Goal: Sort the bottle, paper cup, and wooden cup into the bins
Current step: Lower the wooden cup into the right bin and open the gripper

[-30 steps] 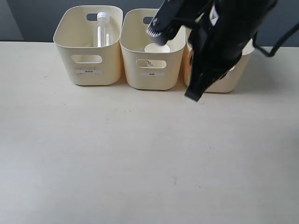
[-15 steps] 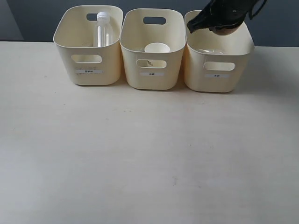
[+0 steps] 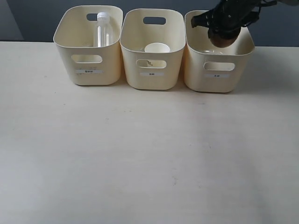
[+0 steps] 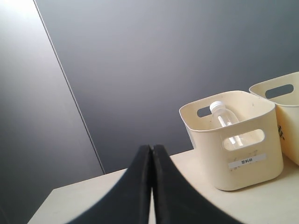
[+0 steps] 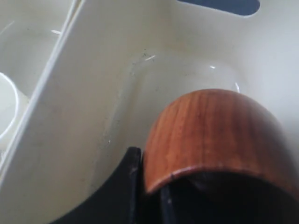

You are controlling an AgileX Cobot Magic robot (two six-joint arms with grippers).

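SORTING RUN, LAST ITEM: My left jaws, seen from their own wrist, are pressed flat together with nothing between them and are out of the exterior view. Ahead of them and off to one side, the left bin [image 4: 243, 172] already holds the bottle [image 4: 226, 119], which is upright with its white cap on. Farther from those jaws, and beside my right jaws, the middle bin [image 3: 152, 77] holds the paper cup [image 3: 157, 47], mouth up.

On the right of the counter [image 3: 140, 154], my right jaws are clamped on the wooden cup [image 3: 222, 39]. They pinch its wall at the rim, one jaw outside and, as far as I can tell, the other inside the mouth. The cup hangs base-down directly beneath the jaws, inside the open right bin [image 3: 218, 79]. It is already below the bin's rim, and the bin floor below it is bare and only a short way from the cup.

Two of the three items look sorted, and this one only needs lowering and letting go. The risks come from the cup's shape and height:
- **Early release:** the rounded, egg-like base could strike the hard plastic, bounce and tip the cup onto its side.
- **Drifting sideways on the way down:** the cup or my jaws could clip the bin wall and shove the light bin along the counter, into the one next to it.
- **Jaw caught inside the mouth:** if that jaw drags as I lift away, it could carry the cup back up or flick it over the rim.
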